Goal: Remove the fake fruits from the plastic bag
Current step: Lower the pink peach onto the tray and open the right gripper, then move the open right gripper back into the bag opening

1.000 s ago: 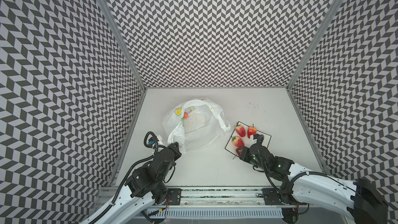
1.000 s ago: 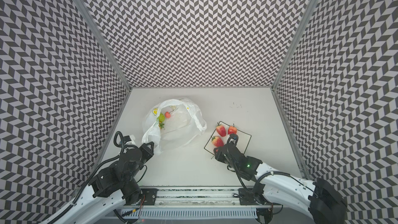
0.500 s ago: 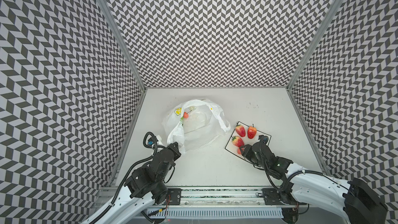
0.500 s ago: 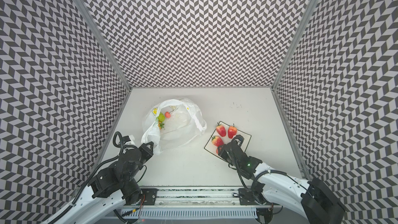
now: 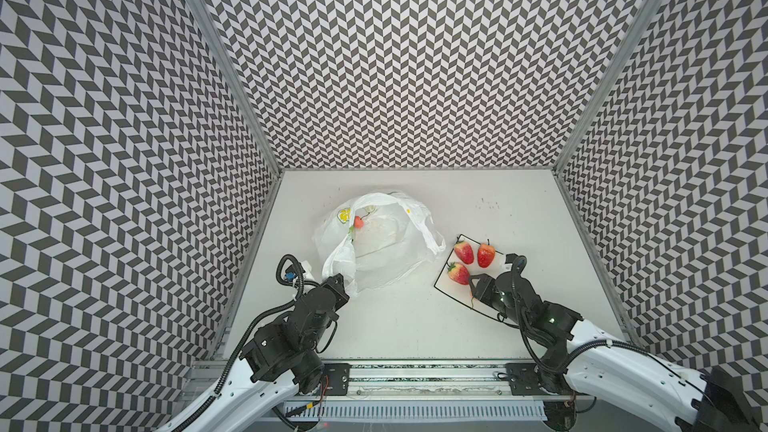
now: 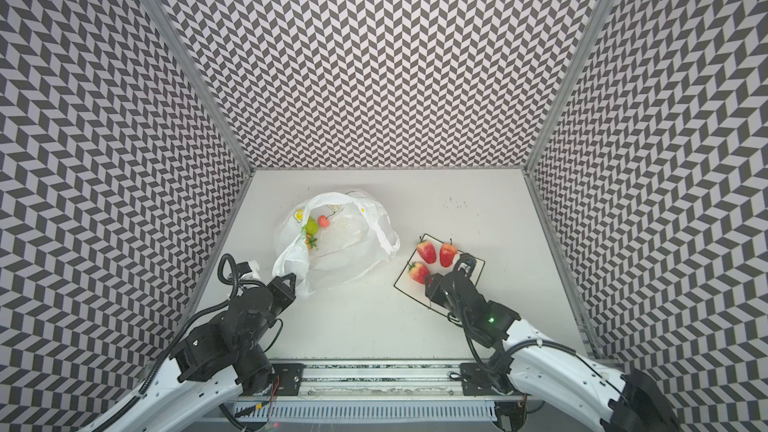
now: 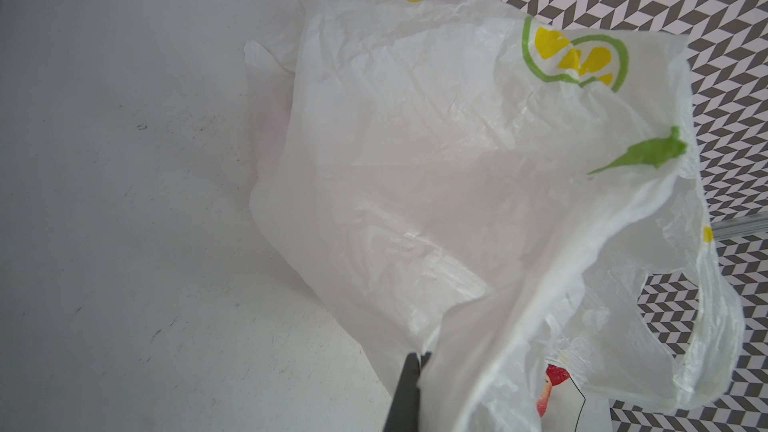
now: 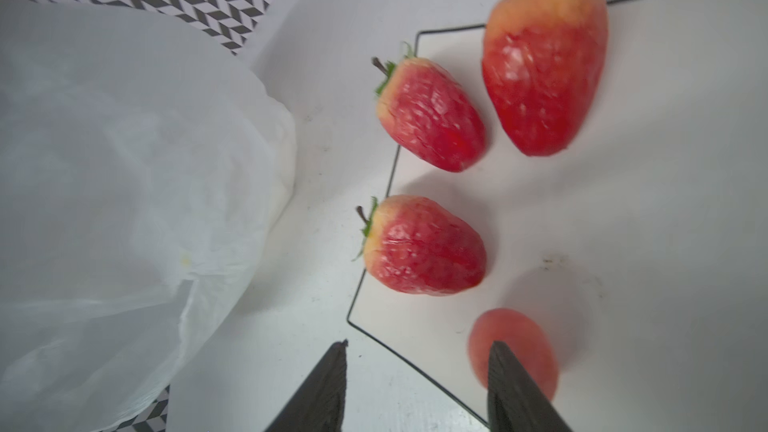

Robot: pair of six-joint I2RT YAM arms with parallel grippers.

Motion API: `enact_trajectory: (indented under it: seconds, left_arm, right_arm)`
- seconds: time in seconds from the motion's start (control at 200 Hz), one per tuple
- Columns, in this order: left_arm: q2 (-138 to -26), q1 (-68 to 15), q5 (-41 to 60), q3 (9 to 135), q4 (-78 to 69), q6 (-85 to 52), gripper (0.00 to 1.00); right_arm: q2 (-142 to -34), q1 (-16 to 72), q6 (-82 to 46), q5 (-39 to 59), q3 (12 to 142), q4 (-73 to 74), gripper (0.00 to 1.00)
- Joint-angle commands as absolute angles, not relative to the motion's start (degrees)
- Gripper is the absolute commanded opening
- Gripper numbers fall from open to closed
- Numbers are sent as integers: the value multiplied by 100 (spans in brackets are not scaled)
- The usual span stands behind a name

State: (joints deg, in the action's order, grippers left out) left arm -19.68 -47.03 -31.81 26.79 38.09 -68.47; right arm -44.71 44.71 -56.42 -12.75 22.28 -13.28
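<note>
Right gripper (image 8: 417, 344) has spread its jaws, now half open and empty, beside one cherry (image 8: 515, 338) and three strawberries (image 8: 428, 114) on the sheet (image 8: 644, 209). Left gripper (image 7: 419, 357) clamps its jaws on the plastic bag (image 5: 386, 251) beside the sheet; inside lie a second cherry (image 6: 323, 221) and one pear (image 6: 311, 226).

- Top views: high over the counter (image 5: 399, 326), looking steeply down; both frame the plastic bag (image 6: 332, 251) whole.
- Wrist views: close, low, each beside the plastic bag.

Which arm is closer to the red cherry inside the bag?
The left arm. Its jaws pinch the bag at its front, short of the cherry; the right arm is past the bag, over the white sheet.
</note>
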Motion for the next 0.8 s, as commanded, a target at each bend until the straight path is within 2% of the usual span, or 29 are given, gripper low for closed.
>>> enact_trajectory:
  seconds: [0.0, 0.165, 0.431, 0.576, 0.796]
  left_arm:
    - [-1898, -4735, -3310, 2694, 3902, -6764, 0]
    - [-1916, -4731, -3295, 2729, 3982, -6774, 0]
    - [-1881, -4730, -3296, 2810, 4222, -6809, 0]
    - [-1863, -4730, -3285, 2816, 4385, -6870, 0]
    - [-1802, -4729, -3390, 2942, 4851, -7113, 0]
  right_arm:
    - [-4398, 4554, -4154, -906, 2707, -918, 51]
    - [-4922, 5391, -3018, -664, 3221, -238, 49]
    - [-6717, 6072, -2252, 173, 4204, 600, 44]
    - [-7721, 6211, -2236, 275, 4792, 1007, 42]
    - [-9549, 6198, -2883, -237, 6233, 1052, 42]
